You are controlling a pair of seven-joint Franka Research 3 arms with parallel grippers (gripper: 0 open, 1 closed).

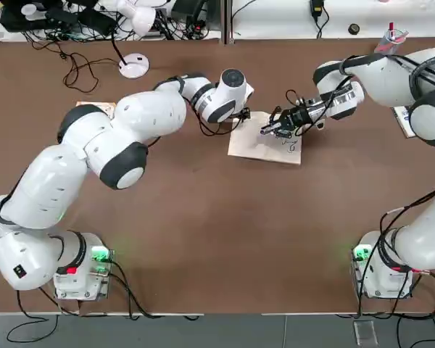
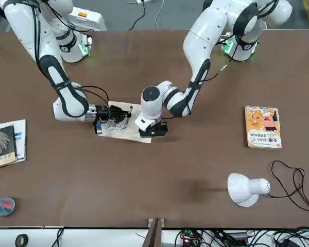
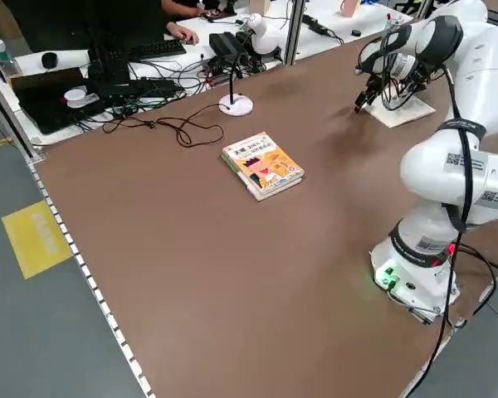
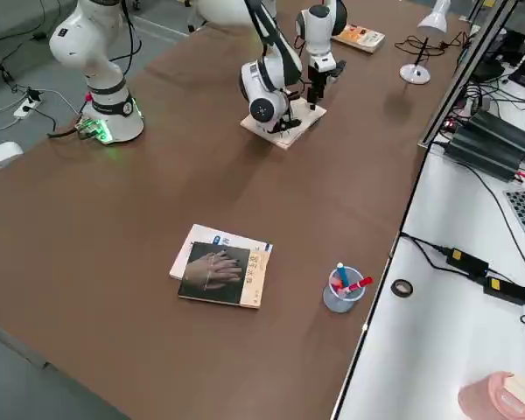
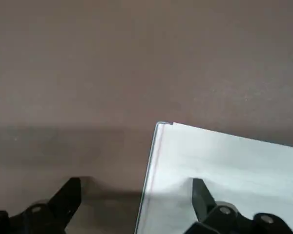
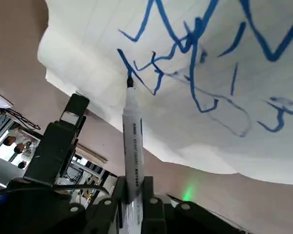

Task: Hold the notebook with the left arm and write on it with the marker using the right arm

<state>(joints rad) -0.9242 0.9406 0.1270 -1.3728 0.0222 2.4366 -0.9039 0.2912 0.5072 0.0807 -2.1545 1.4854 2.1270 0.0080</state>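
Two grippers share the work: the left [image 5: 136, 195], spread at the notebook's [image 5: 224, 175] edge, presumably steadies it, while the right [image 6: 133, 187] clamps the marker [image 6: 133, 146] tip-out for writing.

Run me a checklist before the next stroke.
Marker gripped by right tool, over the page: ok.
Marker uncapped, dark nib showing: ok.
Nib at notebook, by a blue stroke: ok.
Bare paper left to write on: ok.
Left tool clamped on notebook: not ok, jaws apart at its edge, one over paper, one over table.
Left tool pressing notebook down: cannot tell.
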